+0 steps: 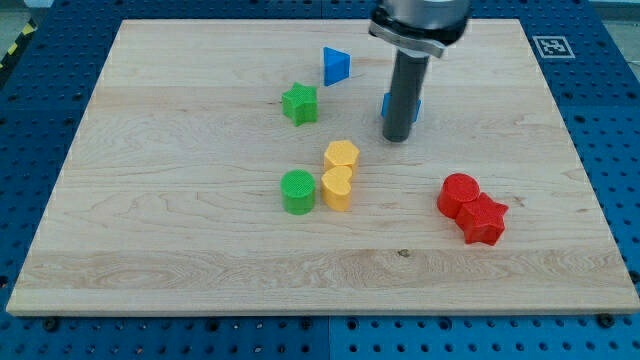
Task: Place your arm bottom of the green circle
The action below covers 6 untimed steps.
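Green circle: the green circle (pixel 297 191) is sitting left of the frame's centre, on the table (pixel 150 250), with a yellow block (pixel 337 187) just beside it on its right, possibly touching.

Tool: the rod carries no jaws, so there is no wide or narrow state to give; the tip (pixel 397 137) is holding nothing and is resting on the wood at upper centre-right, well apart from the green circle.

Step in hand: by the look of it, the approach is only beginning; the tip is standing up and to the right of its goal, right in front of a blue block (pixel 412 106) that it is partly hiding.

Next move: it is calling for a run down and leftward to the bare wood under the green circle, probably swinging round the two yellow blocks, the second one (pixel 342 154) lying directly on the straight line.

Open room: the lower band of the table is lying free, the bottom edge staying far from the goal spot.

Others: the green star (pixel 299 103), the blue triangle (pixel 336 66) and the red pair (pixel 471 208) are standing off the likely route.
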Each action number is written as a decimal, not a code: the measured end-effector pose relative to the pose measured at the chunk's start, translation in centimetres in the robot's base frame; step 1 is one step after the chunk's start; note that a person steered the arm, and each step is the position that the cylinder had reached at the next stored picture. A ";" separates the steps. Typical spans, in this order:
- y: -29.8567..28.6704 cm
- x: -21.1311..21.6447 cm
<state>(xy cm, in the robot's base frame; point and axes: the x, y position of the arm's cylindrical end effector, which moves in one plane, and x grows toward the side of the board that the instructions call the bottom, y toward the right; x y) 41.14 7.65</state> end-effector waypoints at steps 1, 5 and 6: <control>-1.9 -0.3; -11.5 0.4; -13.7 3.2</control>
